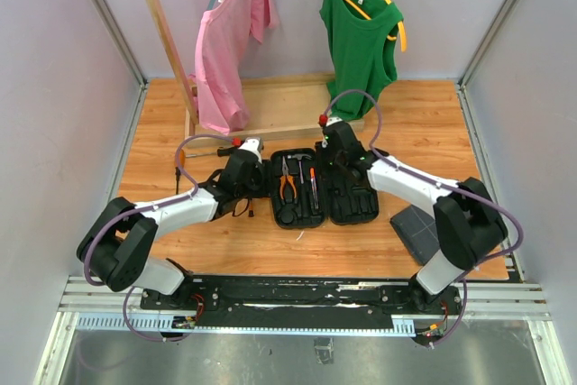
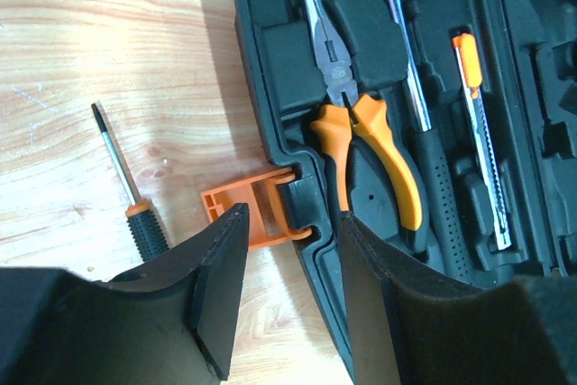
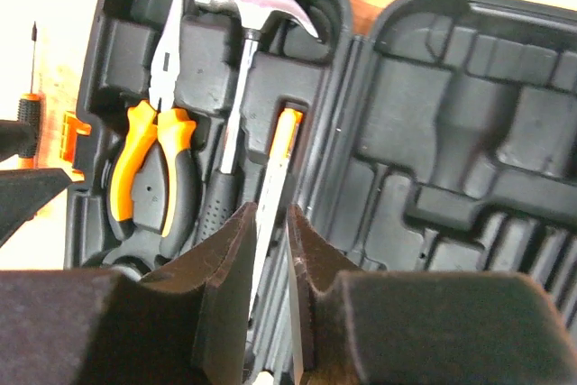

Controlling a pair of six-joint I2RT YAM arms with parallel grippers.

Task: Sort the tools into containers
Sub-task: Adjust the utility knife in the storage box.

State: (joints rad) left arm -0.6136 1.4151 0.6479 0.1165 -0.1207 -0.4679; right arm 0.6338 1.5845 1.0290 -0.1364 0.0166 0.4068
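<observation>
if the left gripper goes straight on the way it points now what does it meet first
Most likely the orange latch at the edge of the tool case, straight ahead of the left gripper; depth is unclear.

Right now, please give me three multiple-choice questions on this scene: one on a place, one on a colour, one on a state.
1. Where does the loose screwdriver lie? A) inside the case B) on the table beside the orange latch C) across the pliers
2. What colour are the pliers' handles mainly? A) green B) orange C) blue
3. The case is: A) latched shut B) half closed C) open, both halves flat
Answers: 1 B, it rests on bare wood outside the rim; 2 B, orange grips show; 3 C, both halves' slots face up.
</observation>
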